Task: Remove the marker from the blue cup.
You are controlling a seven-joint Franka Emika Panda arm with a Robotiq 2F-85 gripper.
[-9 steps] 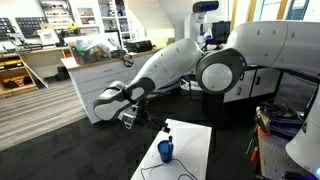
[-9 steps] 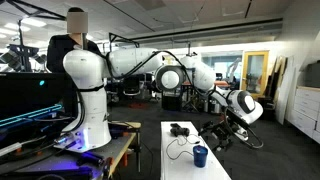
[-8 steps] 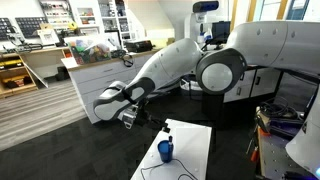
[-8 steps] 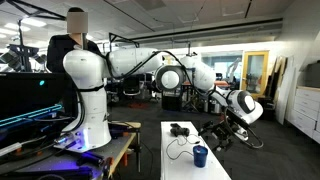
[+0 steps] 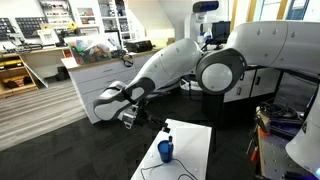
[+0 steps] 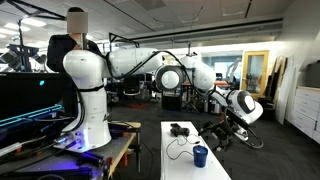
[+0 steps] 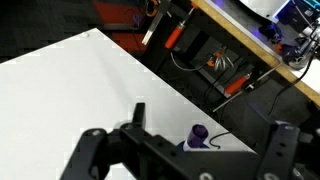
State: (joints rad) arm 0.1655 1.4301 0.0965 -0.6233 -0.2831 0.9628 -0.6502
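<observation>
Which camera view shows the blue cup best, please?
An exterior view, looking down on the white table: the blue cup is bright and whole there. From the side in an exterior view it looks darker. The wrist view shows only a small bluish top, partly hidden.

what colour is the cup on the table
Bright blue; the cup shows best in an exterior view.

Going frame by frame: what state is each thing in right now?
gripper: open, holding nothing, off to the side of the cup.
blue cup: upright on the white table.
marker: appears to be standing in the blue cup, not gripped.
</observation>
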